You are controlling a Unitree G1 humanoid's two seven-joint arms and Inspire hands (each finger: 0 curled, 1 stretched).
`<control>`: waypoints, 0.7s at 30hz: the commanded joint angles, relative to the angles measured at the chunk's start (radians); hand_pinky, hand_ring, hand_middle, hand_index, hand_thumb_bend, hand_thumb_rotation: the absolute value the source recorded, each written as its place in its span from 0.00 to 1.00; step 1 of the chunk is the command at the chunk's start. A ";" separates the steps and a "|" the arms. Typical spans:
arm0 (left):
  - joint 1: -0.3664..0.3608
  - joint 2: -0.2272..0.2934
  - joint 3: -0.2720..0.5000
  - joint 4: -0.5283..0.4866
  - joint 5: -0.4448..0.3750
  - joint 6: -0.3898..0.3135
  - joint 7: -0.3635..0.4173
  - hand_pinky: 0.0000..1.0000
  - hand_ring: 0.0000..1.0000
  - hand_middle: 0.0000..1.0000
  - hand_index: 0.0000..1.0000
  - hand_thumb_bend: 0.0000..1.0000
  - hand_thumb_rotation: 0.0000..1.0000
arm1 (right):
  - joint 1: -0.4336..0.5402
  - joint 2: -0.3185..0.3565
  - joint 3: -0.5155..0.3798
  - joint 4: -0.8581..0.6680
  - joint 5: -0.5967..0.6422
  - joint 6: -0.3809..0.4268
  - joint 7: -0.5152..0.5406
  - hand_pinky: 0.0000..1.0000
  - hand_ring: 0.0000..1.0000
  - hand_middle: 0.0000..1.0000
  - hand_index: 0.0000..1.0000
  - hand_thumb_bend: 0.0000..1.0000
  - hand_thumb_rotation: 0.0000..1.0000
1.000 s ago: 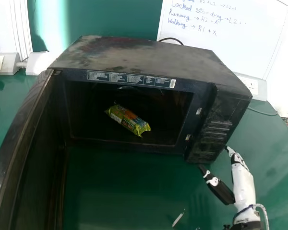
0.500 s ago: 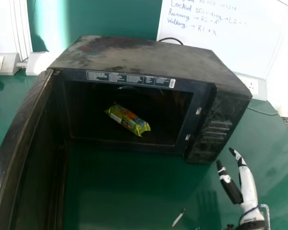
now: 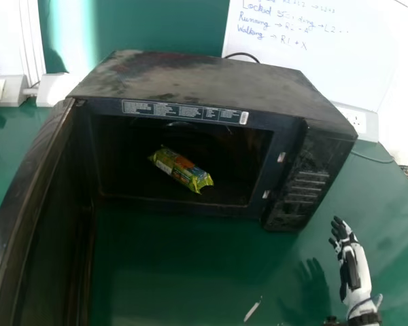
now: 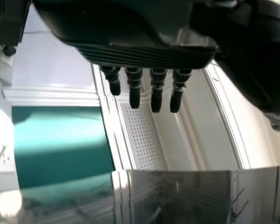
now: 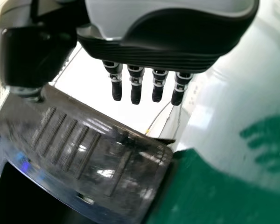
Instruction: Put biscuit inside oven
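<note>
One biscuit packet (image 3: 181, 169): inside the cavity, lying aslant in its yellow-green wrapper, its right end nearer the opening.
Microwave oven (image 3: 204, 81): upright on the green table (image 3: 177, 272).
Oven door (image 3: 27, 204): swung wide open on the left side.
Right hand (image 3: 351, 268): fingers extended, nothing in them, over the table beyond the control panel (image 3: 302, 180) and well apart from the packet.
Left hand (image 4: 130, 56): also empty, fingers straight, in its own wrist view.
Step in hand: I judge the placing done, with the packet let go and my right hand clear.
Next move: I'd keep the right hand out of the doorway and leave the packet alone; if I want the door shut, I'd push it gently from outside with the left.
</note>
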 commanded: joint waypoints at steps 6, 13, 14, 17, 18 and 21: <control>0.000 0.027 -0.053 0.040 -0.072 -0.060 -0.066 0.96 0.98 0.97 0.95 0.96 1.00 | -0.076 0.030 -0.063 0.219 0.177 -0.132 0.104 1.00 1.00 1.00 1.00 0.80 1.00; -0.010 0.028 -0.096 0.094 -0.122 -0.116 -0.111 0.97 0.99 0.96 0.94 0.97 0.95 | -0.131 0.039 -0.125 0.340 0.320 -0.117 0.174 1.00 1.00 1.00 1.00 0.77 1.00; -0.011 0.023 -0.096 0.102 -0.116 -0.123 -0.114 0.98 1.00 0.97 0.94 0.98 0.95 | -0.142 0.043 -0.136 0.357 0.350 -0.106 0.189 1.00 1.00 1.00 1.00 0.76 1.00; -0.029 -0.021 -0.083 0.121 -0.069 -0.147 -0.105 0.98 1.00 0.98 0.95 1.00 0.98 | -0.171 0.049 -0.162 0.398 0.414 -0.084 0.220 1.00 1.00 1.00 1.00 0.74 0.93; -0.037 -0.040 -0.074 0.127 -0.048 -0.156 -0.098 0.97 1.00 0.98 0.94 1.00 0.97 | -0.178 0.048 -0.167 0.408 0.420 -0.084 0.223 1.00 1.00 1.00 1.00 0.73 0.93; -0.067 -0.092 -0.041 0.167 0.018 -0.206 -0.084 0.92 0.99 0.97 0.94 0.99 0.96 | -0.190 0.043 -0.174 0.431 0.419 -0.089 0.220 1.00 1.00 1.00 1.00 0.71 0.93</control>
